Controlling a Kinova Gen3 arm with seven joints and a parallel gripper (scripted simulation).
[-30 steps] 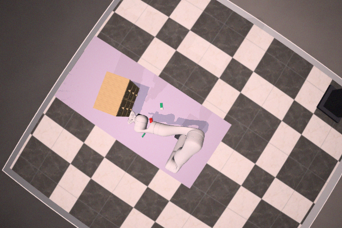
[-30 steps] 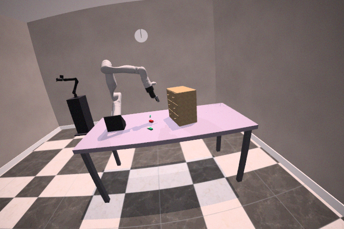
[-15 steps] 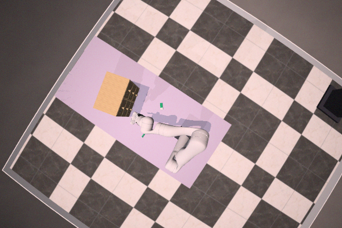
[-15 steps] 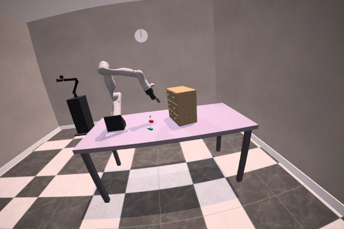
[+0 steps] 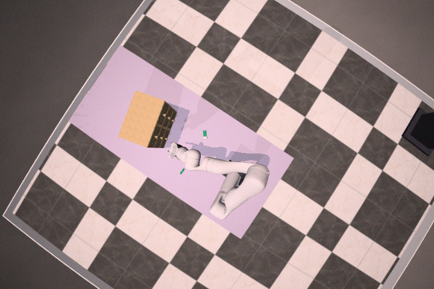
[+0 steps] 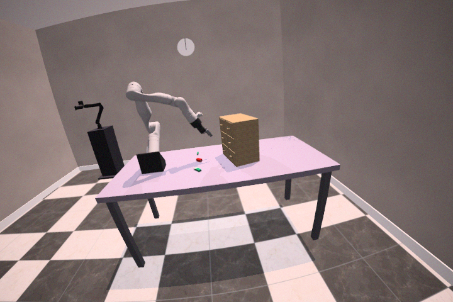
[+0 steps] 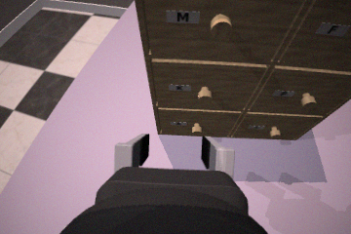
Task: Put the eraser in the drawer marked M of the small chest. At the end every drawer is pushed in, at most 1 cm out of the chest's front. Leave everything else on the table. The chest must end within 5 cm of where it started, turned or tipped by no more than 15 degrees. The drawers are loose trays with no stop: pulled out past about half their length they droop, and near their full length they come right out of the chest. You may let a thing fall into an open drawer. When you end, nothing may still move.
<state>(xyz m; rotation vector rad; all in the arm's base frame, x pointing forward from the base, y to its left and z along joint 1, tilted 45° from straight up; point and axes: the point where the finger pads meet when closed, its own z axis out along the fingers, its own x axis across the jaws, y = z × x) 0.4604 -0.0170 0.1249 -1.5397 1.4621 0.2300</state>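
Gripper [image 6: 210, 134] [image 7: 175, 146] fingers stand wide apart over there, released, with nothing between them. The pale arm [image 5: 231, 166] [image 6: 163, 97] reaches across the pinkish table [image 5: 105, 78] [image 6: 287, 155] [image 7: 81, 151] and points its tool down at a slant, in front of the wooden chest [image 5: 140, 119] [image 6: 246, 142] [image 7: 252, 41] and apart from it. From the wrist, I can read the M on a drawer [image 7: 169, 41] whose round knob [image 7: 220, 23] sits beyond the fingers; its front looks about flush with its neighbours. The eraser, which I take to be the green block with a white end [image 5: 205, 134] [image 6: 197, 170], lies flat on the table, outside the chest and well apart from its front. A red piece [image 6: 199, 160] lies near it, and a smaller green piece [image 5: 182, 171] [image 6: 197, 153] sits on the far side of the red one from the eraser.
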